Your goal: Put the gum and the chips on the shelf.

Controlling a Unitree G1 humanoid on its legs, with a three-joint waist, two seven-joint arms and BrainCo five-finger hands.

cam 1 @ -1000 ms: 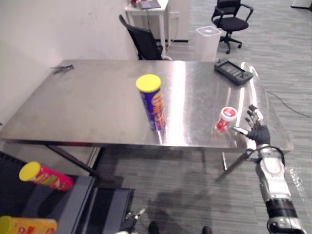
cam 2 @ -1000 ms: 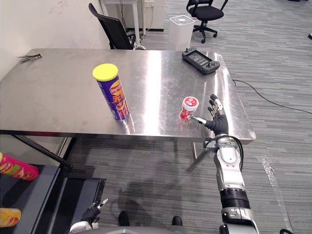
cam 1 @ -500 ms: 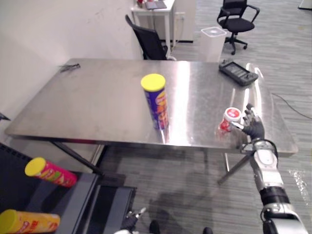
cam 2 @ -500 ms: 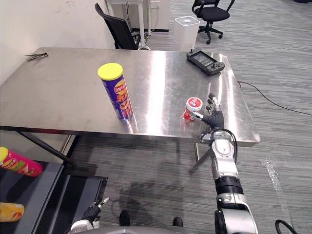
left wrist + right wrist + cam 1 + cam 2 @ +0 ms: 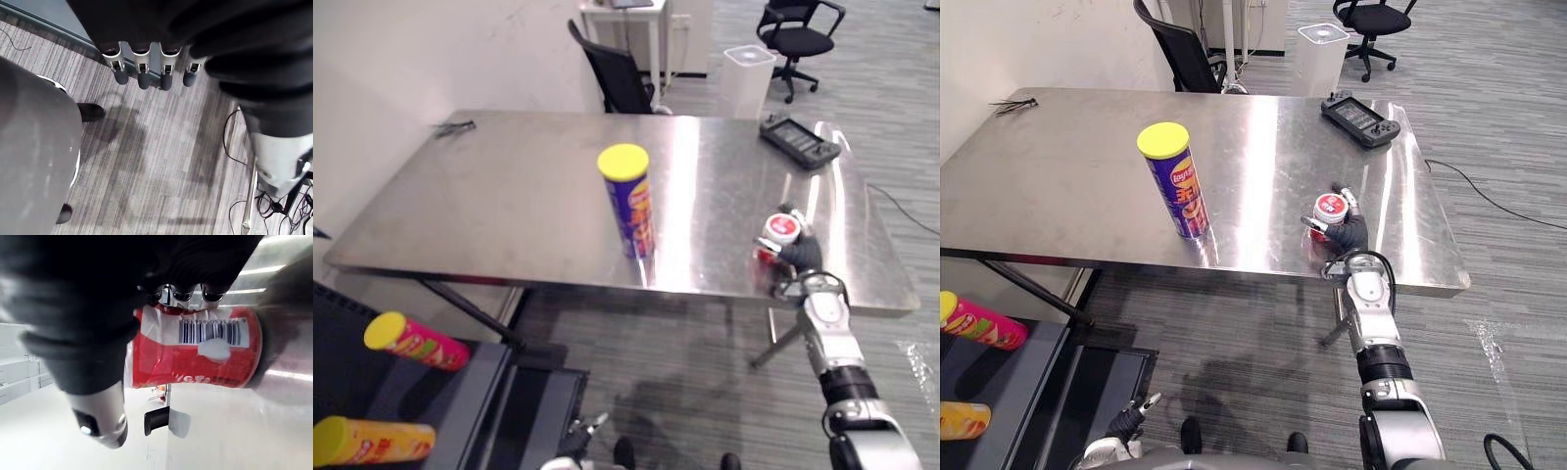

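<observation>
Gum tub (image 5: 1329, 210) upright near counter (image 5: 1067, 166) edge; right hand (image 5: 1348, 235) curled round it, ready for lifting to the shelf (image 5: 1009, 382).

Bright, even indoor light falls from overhead onto the steel worktop (image 5: 489, 196), which throws it back in pale streaks of glare, strongest beside the chips can (image 5: 628, 201) and along the far right edge. The can leaves only a faint, soft reflection at its foot. The carpet floor (image 5: 685, 352) under the worktop lies dimmer. In the right wrist view the gum tub (image 5: 195, 347) is well lit, white glare bands cross the steel behind it, and the right hand (image 5: 78, 347) curled around it is a dark mass against a washed-out white background.
</observation>
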